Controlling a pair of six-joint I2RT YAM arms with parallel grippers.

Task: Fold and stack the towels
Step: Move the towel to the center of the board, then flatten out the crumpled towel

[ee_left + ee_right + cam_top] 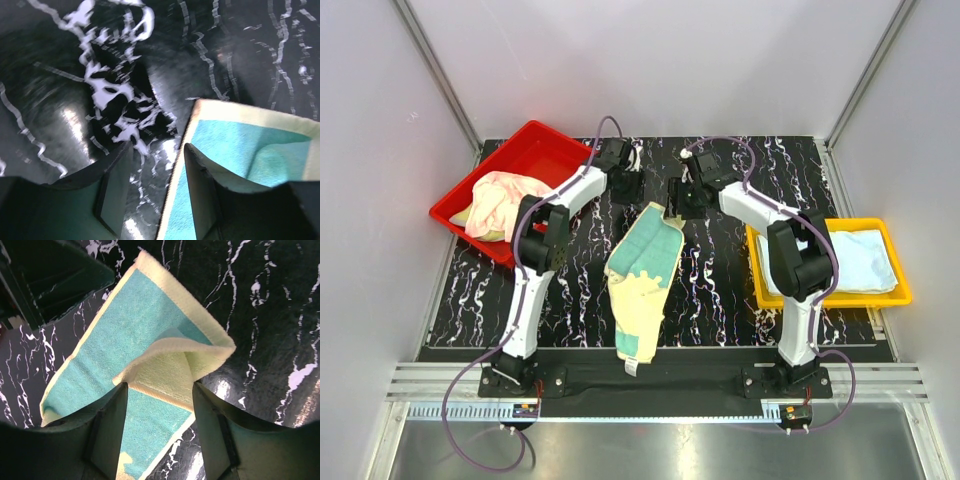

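A teal towel with a pale yellow border (642,268) lies stretched out on the black marbled table, its far right corner folded over. My left gripper (625,187) is open just beyond the towel's far left corner; in the left wrist view (155,192) the towel's edge (240,145) runs between the jaws. My right gripper (682,196) is open over the far right corner; in the right wrist view (159,412) the folded-over yellow flap (170,367) lies between the jaws. Pink and yellow towels (503,202) lie crumpled in the red tray. A folded pale blue towel (865,258) lies in the yellow tray.
The red tray (535,140) stands at the back left, tilted to the table edge. The yellow tray (895,295) stands at the right, beside the right arm. A white tag (631,367) hangs from the towel's near end at the table's front edge. Grey walls enclose the table.
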